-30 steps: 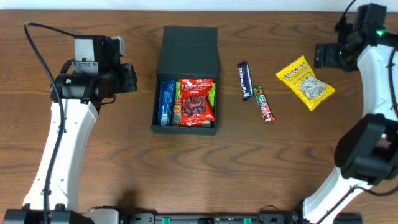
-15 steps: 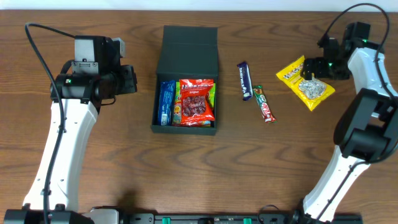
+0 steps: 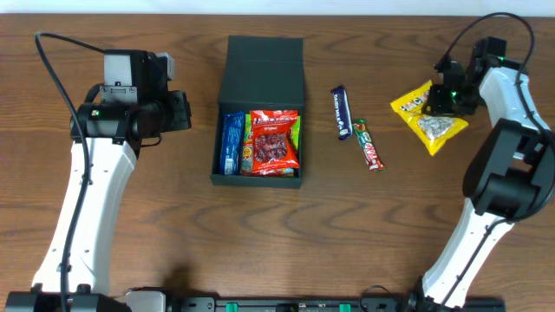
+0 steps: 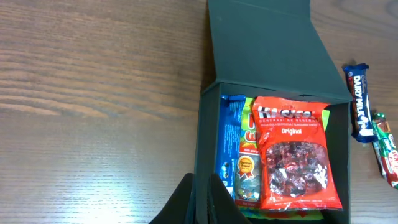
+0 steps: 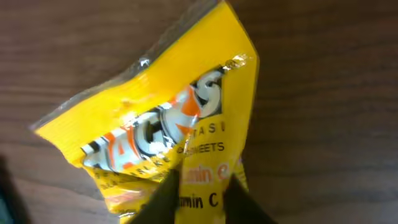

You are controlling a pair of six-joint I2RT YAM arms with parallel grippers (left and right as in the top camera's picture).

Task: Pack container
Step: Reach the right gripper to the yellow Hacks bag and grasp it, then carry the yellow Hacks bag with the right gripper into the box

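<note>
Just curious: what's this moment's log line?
right claw: shut on yellow bag | left claw: shut, by box | box: open, part filled

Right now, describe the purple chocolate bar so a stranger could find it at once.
Start at the open black box mid-table. Just right of it lie two slim bars; the purple bar is the one nearer the box, with white lettering, while the other bar is red and green.

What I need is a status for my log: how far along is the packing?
Partly done: the open container holds a red packet, a blue packet and another beneath them. In hand: the right gripper, closed, is down on the yellow packet. Left: that packet, the purple bar and the red-green bar, all outside the container, then closing the lid.
</note>
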